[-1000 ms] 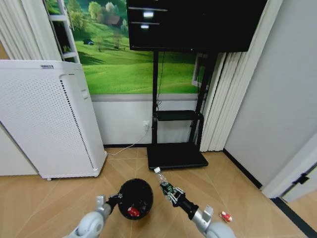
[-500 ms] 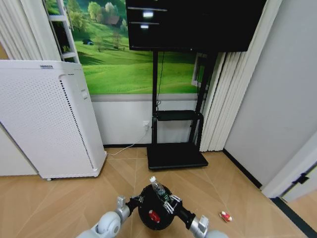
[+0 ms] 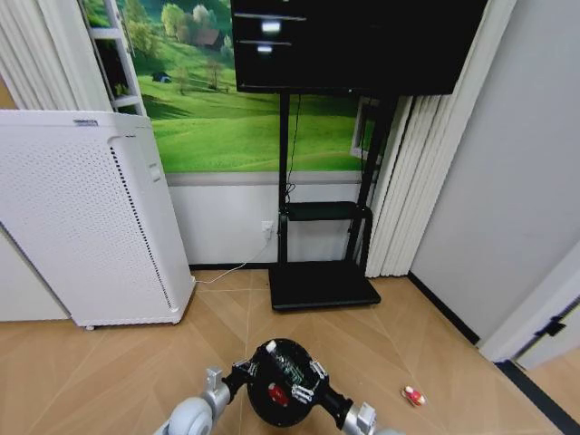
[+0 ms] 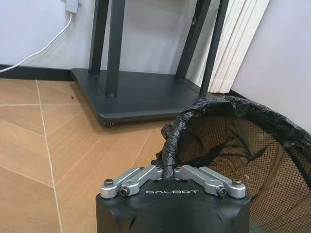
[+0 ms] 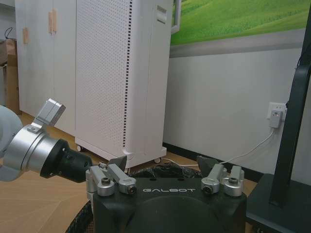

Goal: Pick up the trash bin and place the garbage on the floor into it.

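The right gripper (image 3: 304, 385) opens over the bin (image 3: 279, 396) (left gripper (image 4: 170, 171) clamps its rim) and the bottle (image 3: 288, 368) has dropped in — one piece (image 3: 413, 395) left.

Left gripper (image 4: 169, 171) clamped, right gripper (image 5: 165, 165) agape

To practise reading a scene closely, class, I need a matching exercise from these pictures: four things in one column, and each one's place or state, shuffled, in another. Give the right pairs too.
Things:
1. left tool
2. right tool
3. red-and-white litter piece
4. white perforated appliance

Places or states:
A. lying on the floor, to the robot's right of the bin
B. shut on the rim of the trash bin
C. open, above the bin's mouth
D. standing at the robot's left

Pairs: 1-B, 2-C, 3-A, 4-D
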### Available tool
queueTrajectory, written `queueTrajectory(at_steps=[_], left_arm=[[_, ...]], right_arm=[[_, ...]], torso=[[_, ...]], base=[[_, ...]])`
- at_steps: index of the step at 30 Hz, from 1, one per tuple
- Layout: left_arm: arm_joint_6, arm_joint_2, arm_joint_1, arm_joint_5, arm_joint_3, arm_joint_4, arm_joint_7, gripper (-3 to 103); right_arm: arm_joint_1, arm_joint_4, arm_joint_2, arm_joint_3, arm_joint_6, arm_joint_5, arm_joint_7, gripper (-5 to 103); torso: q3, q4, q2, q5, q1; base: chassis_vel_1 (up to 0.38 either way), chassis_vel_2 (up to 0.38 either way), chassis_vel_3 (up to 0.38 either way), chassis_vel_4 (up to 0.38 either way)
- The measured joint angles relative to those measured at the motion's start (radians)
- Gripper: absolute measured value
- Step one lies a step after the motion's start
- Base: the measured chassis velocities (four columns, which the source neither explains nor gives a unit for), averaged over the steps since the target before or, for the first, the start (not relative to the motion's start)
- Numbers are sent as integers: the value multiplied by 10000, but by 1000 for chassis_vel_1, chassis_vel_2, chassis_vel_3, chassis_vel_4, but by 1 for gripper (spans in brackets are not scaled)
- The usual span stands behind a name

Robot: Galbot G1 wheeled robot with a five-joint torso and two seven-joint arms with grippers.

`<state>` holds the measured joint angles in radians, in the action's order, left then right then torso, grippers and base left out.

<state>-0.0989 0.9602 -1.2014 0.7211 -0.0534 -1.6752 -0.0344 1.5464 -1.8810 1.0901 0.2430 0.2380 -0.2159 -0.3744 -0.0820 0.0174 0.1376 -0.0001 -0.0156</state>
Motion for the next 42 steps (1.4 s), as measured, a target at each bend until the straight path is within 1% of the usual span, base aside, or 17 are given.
queueTrajectory(at_steps=[2,5,6,8,10,11,14,15,16,18,19,21,26,34,36,37,42], left_arm=[[0,21,-29,-5,24,-4,4,4],[-40,102,-324,225,449,-215,271,4],[-40,102,-324,225,449,-215,271,4],[-177,150,-926,568,1105,-500,751,4],[-226,150,-1176,589,1320,-570,858,4],[-246,142,-1693,532,1797,-701,1007,4],[-245,184,-2202,483,2424,-950,1198,4],[-305,272,-2584,484,3064,-1218,1669,4],[-305,272,-2584,484,3064,-1218,1669,4],[-693,422,-2994,677,4138,-1604,2866,4],[-693,422,-2994,677,4138,-1604,2866,4],[-901,385,-3051,1210,4734,-1743,3450,4],[-1038,293,-3036,1927,5340,-1886,3764,4],[-1084,293,-3134,2350,6001,-2099,3806,4],[-1105,284,-3172,2417,6080,-2184,3811,4],[-1155,295,-3238,2473,6186,-2268,3812,4],[-1332,367,-3573,2594,6813,-2511,3863,4]], right_arm=[[39,-21,-12,24,10,-22,30,84],[107,-133,184,204,-13,-326,348,97],[107,-133,184,204,-13,-326,348,97],[155,-244,335,410,-425,-687,810,100],[172,-243,351,468,-495,-711,982,100],[207,-230,378,614,-642,-651,1316,100],[262,-202,424,722,-763,-661,1650,100],[311,-192,509,797,-870,-721,1890,100],[311,-192,509,797,-870,-721,1890,100],[399,-166,733,934,-962,-813,2108,100],[399,-166,733,934,-962,-813,2108,100],[583,-149,987,1088,-969,-801,2172,100],[772,-37,1199,1315,-947,-670,2176,100],[455,686,1021,1418,-883,-296,2420,100],[206,1104,1053,1344,-1030,-73,2777,100],[-135,1655,1102,1241,-1303,73,3324,100],[-986,3211,1094,1162,-2049,397,4229,100]], torso=[[0,0,0,0,0],[0,2,0,1,0],[0,2,0,1,0],[1,3,1,-1,0],[0,-2,1,0,0],[-1,-8,1,-2,0],[0,-3,1,-2,0],[0,-2,2,1,0],[0,-2,2,1,0],[0,-3,2,4,0],[0,-3,2,4,0],[0,-2,1,-2,0],[0,5,2,-2,0],[0,-2,2,-3,0],[-1,4,2,4,0],[-1,7,2,0,0],[-1,-1,1,5,0]], base=[[0,0,0,0],[0,0,0,0],[0,0,0,0],[0,0,0,0],[0,0,0,0],[0,0,0,0],[0,0,0,0],[0,0,0,0],[0,0,0,0],[0,0,0,0],[0,0,0,0],[0,0,0,0],[-62,-52,56,62],[-186,-185,175,166],[-219,-178,200,214],[-144,-168,183,113],[-69,-91,79,54]])
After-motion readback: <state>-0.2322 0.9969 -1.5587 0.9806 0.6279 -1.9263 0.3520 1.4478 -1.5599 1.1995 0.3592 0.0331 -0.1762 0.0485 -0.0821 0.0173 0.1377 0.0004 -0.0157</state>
